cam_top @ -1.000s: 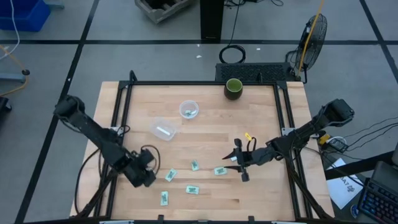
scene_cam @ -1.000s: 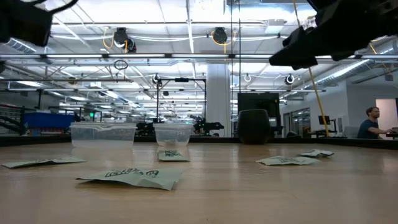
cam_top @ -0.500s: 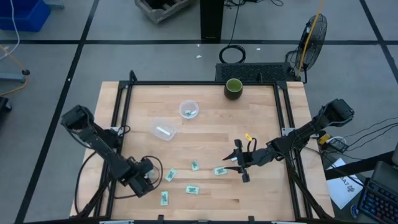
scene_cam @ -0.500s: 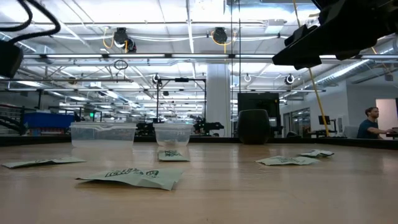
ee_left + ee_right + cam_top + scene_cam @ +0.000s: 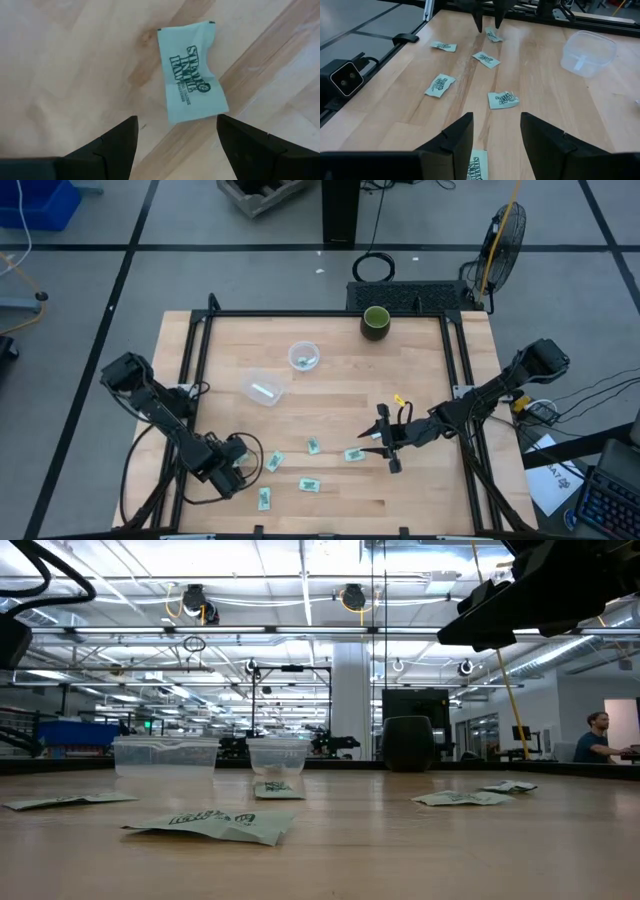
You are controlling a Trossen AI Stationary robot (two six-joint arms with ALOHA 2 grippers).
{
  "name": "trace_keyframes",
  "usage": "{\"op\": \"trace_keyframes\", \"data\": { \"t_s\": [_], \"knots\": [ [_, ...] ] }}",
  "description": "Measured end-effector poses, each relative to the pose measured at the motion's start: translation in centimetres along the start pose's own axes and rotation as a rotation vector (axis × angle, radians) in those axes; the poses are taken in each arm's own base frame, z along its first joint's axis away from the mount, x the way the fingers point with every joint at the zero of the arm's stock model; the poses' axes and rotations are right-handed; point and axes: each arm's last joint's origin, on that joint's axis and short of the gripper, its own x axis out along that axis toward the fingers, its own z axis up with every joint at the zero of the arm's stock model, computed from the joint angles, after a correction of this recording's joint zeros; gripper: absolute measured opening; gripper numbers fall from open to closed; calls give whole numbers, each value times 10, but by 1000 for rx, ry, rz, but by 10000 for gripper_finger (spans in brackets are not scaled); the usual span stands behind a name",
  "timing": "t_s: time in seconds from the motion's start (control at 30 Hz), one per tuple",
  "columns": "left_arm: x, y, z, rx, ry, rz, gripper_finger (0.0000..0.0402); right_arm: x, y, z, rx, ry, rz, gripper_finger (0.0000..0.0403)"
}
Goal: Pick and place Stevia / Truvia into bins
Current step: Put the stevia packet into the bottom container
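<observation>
Pale wood-plank table [image 5: 330, 395], dark frame around it. Left gripper [image 5: 238, 463] low over the table's 7 o'clock area, fingers [image 5: 116, 145] spread wide and empty; in the left wrist view a green-printed Stevia sachet [image 5: 190, 71] lies flat on the wood between and just ahead of the two tips, untouched. From above, that sachet [image 5: 274, 463] sits just at 3 o'clock of the gripper.

Right gripper [image 5: 382, 439] near table centre-right, fingers [image 5: 451, 140] partly open, nothing held; a sachet [image 5: 354, 454] lies just beside it at 8 o'clock, its edge showing between the fingers in the right wrist view [image 5: 478, 167].

Other sachets loose on the near half: one [image 5: 313, 445] between the grippers, one [image 5: 309, 484] at 6 o'clock of it, one [image 5: 264, 499] near the front edge.

Round clear cup [image 5: 304, 356] toward 11 o'clock of table centre, green-printed sachets inside. Wider clear tub [image 5: 265, 388] just at 7 o'clock of the cup, a white piece in it. Dark green cup [image 5: 376, 322] at the far edge, 12 o'clock.

Low view: a person [image 5: 597, 737] in the room beyond, far right.
</observation>
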Motion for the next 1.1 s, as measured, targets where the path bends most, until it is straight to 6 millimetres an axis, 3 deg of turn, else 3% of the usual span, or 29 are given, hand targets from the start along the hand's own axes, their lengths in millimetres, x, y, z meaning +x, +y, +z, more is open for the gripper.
{"op": "trace_keyframes", "data": {
  "t_s": [0.27, 0.77, 0.9, 1.1],
  "knots": [
    [-9, -10, 11, 65, -133, -51, 275, 0, 0, 0, 24, 0, -2, 155],
    [10, -14, 8, 190, -68, 27, 274, 0, 0, 0, 37, 0, -3, 155],
    [9, -13, 11, 174, -70, 19, 248, 0, 0, 0, 37, 0, -3, 155],
    [8, -13, 12, 173, -87, 21, 172, 0, 0, 0, 37, 0, -4, 155]
  ]
}}
